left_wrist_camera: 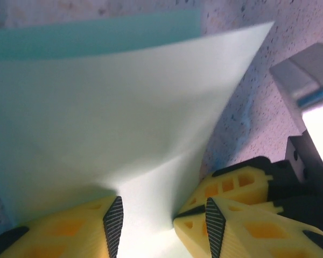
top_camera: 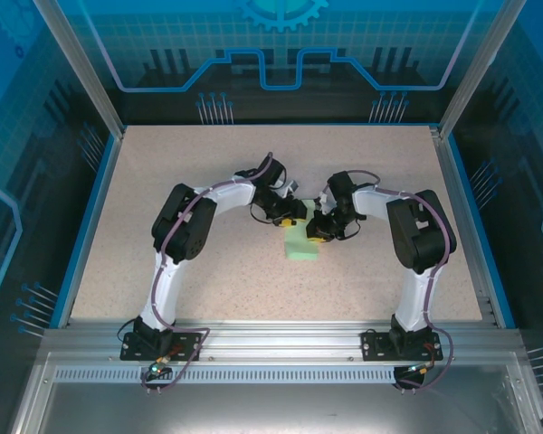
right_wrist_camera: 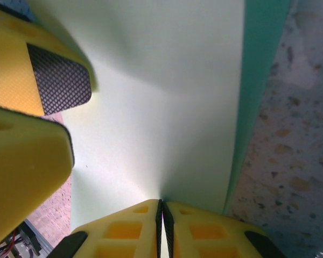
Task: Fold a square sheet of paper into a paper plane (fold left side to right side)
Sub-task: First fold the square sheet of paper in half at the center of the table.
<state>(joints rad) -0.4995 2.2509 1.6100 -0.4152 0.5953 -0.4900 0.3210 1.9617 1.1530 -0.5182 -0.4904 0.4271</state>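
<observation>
Right end effector [right_wrist_camera: 162, 212] of mine clamped tight on an edge of the square sheet of paper [top_camera: 301, 245], my left end effector [left_wrist_camera: 160, 217] partly open with nothing between its pads, sheet at centre of the top view, on the speckled surface [top_camera: 208, 271].

Speckled table [top_camera: 163, 163] under pale green paper [top_camera: 300, 248]

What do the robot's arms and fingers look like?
The left arm and right arm are white tubes with chunky black joints. A thin purple cable runs along each. The left gripper and right gripper have yellow plastic fingers with cut-out holes and black grid-patterned pads.
</observation>
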